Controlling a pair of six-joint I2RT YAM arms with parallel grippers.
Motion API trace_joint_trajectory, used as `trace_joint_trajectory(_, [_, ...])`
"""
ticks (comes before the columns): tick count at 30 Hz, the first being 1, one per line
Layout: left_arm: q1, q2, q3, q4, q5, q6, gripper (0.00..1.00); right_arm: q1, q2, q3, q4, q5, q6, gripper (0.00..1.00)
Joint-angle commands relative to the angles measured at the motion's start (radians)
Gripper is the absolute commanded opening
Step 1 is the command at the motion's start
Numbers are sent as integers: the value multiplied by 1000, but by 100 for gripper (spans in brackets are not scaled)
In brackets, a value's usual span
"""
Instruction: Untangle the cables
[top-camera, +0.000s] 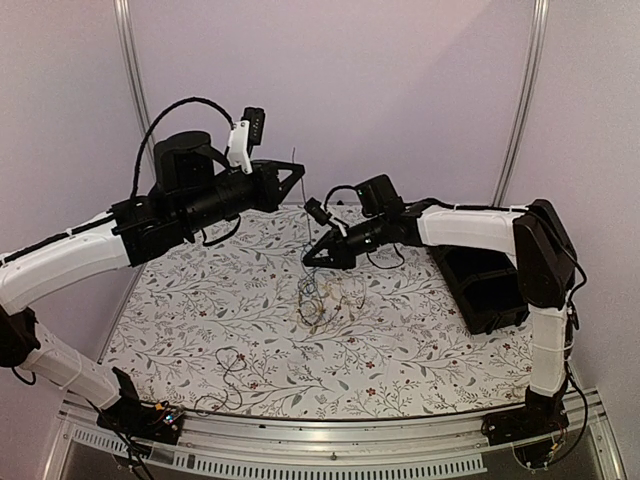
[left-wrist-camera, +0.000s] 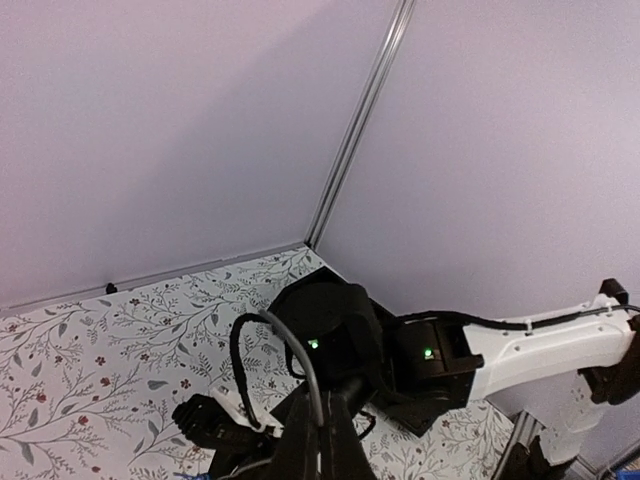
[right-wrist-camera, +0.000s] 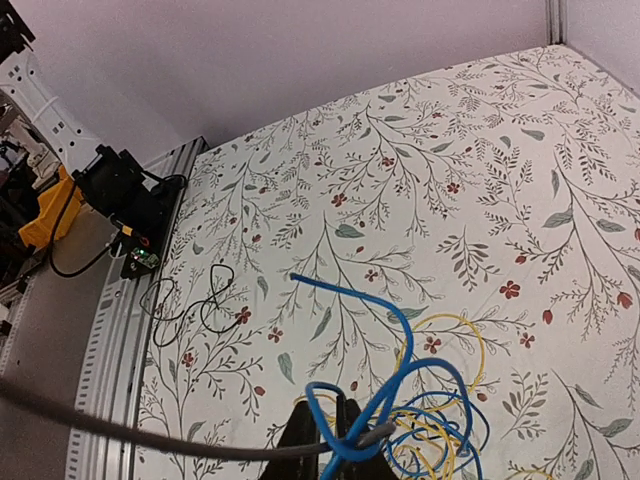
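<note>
The cables are a small tangle (top-camera: 322, 298) on the flowered cloth at mid table. The right wrist view shows a blue cable (right-wrist-camera: 346, 292) and a yellow cable (right-wrist-camera: 446, 317) looped together. My right gripper (top-camera: 308, 259) is low over the tangle and looks shut on the blue cable at its fingertips (right-wrist-camera: 338, 425). A grey cable (right-wrist-camera: 150, 432) runs from that knot off to the left. My left gripper (top-camera: 298, 172) is raised high at the back, shut on the grey cable (left-wrist-camera: 305, 360), which arcs over its fingers (left-wrist-camera: 322, 440). A thin dark cable (top-camera: 228, 365) lies apart at the front left and also shows in the right wrist view (right-wrist-camera: 221, 266).
A black bin (top-camera: 485, 290) stands on the table at the right, under the right arm (left-wrist-camera: 540, 345). An aluminium rail (top-camera: 300, 440) runs along the near edge. Walls close off the back and both sides.
</note>
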Motion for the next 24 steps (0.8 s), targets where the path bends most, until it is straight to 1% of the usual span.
trace_joint_trajectory(1, [-12, -10, 123, -10, 50, -3, 0, -1, 69, 0, 103, -22, 95, 8])
trace_joint_trajectory(4, [-28, -7, 266, -88, 57, 67, 0, -5, 140, 3, 93, 13, 96, 8])
trace_joint_trajectory(6, [-39, 5, 380, -138, 61, 119, 0, -19, 190, 7, 87, 17, 122, 0])
trace_joint_trajectory(9, [-53, 20, 543, -216, 40, 184, 0, -40, 257, 6, 83, 18, 171, 0])
trace_joint_trajectory(11, [-57, 20, 601, -238, 26, 215, 0, -48, 278, -2, 81, 39, 178, 0])
trace_joint_trajectory(14, [-63, 21, 653, -262, 4, 243, 0, -61, 300, -4, 75, 96, 187, 0])
trace_joint_trajectory(17, [-78, 7, 678, -262, -22, 274, 0, -87, 321, -8, 79, 70, 238, 0])
trace_joint_trajectory(18, [-80, 1, 680, -263, -37, 282, 0, -96, 325, -9, 78, 57, 236, 1])
trace_joint_trajectory(19, [-80, -3, 676, -264, -57, 288, 0, -101, 322, -10, 76, 52, 229, 8])
trace_joint_trajectory(20, [-80, -7, 668, -264, -75, 293, 0, -104, 321, -8, 70, 56, 222, 10])
trace_joint_trajectory(23, [-80, -14, 630, -264, -96, 299, 0, -108, 317, -8, 55, 110, 217, 6])
trace_joint_trajectory(24, [-79, -15, 618, -263, -93, 294, 0, -109, 314, -10, 53, 141, 221, 6])
